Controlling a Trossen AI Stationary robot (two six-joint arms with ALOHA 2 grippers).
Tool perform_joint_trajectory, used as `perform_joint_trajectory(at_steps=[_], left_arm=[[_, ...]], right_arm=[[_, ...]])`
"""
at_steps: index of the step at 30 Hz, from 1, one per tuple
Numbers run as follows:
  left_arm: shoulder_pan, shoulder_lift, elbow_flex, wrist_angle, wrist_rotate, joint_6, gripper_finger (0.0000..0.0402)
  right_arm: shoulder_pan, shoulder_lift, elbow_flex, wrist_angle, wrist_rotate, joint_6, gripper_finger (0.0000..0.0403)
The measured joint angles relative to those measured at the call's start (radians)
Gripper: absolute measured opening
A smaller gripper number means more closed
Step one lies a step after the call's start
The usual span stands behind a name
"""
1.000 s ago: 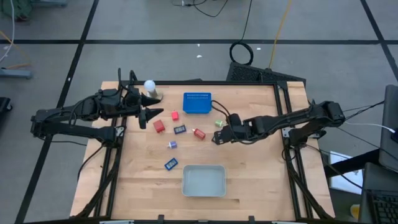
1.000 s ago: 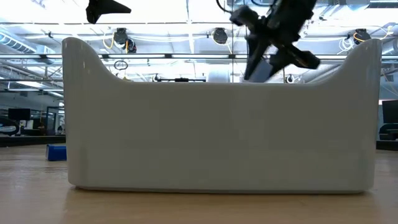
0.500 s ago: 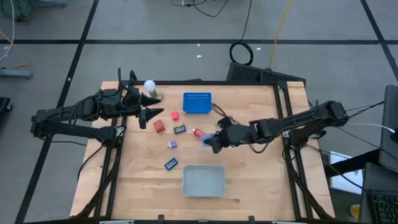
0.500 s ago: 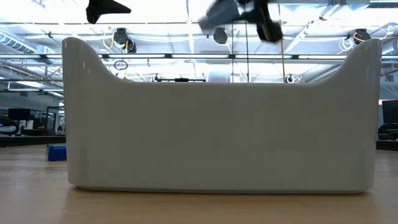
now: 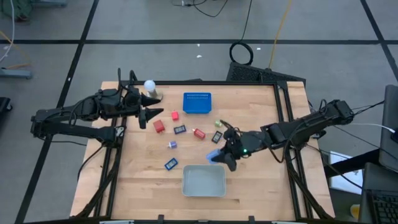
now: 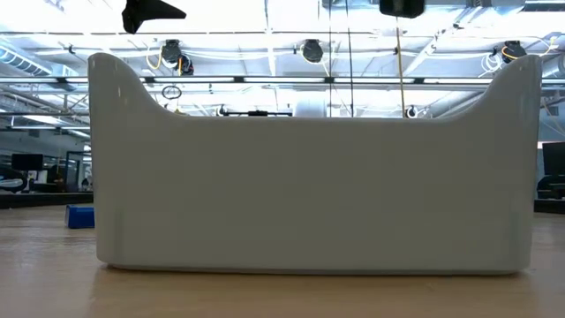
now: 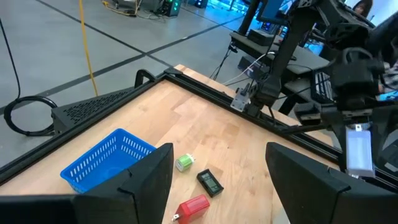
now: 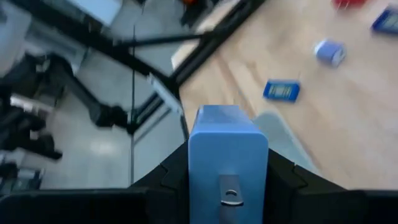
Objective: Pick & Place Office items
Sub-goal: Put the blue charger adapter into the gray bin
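Note:
My right gripper [image 5: 219,156] hangs over the far right rim of the white tray [image 5: 203,181], shut on a light blue block [image 8: 227,149]. In the low view only its underside [image 6: 402,7] shows, above the tray wall [image 6: 309,185]. My left gripper [image 5: 149,115] waits open above the table's far left, beside the white ball [image 5: 150,86]. On the wood lie red pieces [image 5: 159,126] [image 5: 199,133], black ones [image 5: 180,129] [image 5: 217,136], a green one [image 5: 218,124], a purple one [image 5: 172,145] and a blue one [image 5: 170,163]. My right gripper pinches the light blue block by its two side faces [image 8: 199,163], one finger [image 8: 168,182] on each side. The fingers slant down from the table's right. The block is lifted clear of the table, above the tray's far rim [image 5: 214,167].
The blue perforated basket [image 5: 197,102] stands at the far middle, and shows in the left wrist view [image 7: 106,163] with the green [image 7: 185,163], black [image 7: 210,182] and red [image 7: 193,207] pieces. Bare wood lies to the tray's left and right.
My right gripper, keeping the blue block, has swung from beside the green and black pieces toward the near edge, and now stands over the tray's far rim. In the low view it has risen out of the picture's top. The left arm has kept still.

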Motion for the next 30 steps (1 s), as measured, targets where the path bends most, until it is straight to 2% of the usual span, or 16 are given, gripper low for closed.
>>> perform_joint_trajectory(at_steps=[10, 30], left_arm=[[0.0, 0.0, 0.0, 0.0, 0.0, 0.0, 0.0255], [0.0, 0.0, 0.0, 0.0, 0.0, 0.0, 0.0255]], right_arm=[[0.046, 0.06, 0.0, -0.142, -0.02, -0.049, 0.0112], [0.046, 0.274, 0.0, -0.105, -0.045, -0.119, 0.0112]])
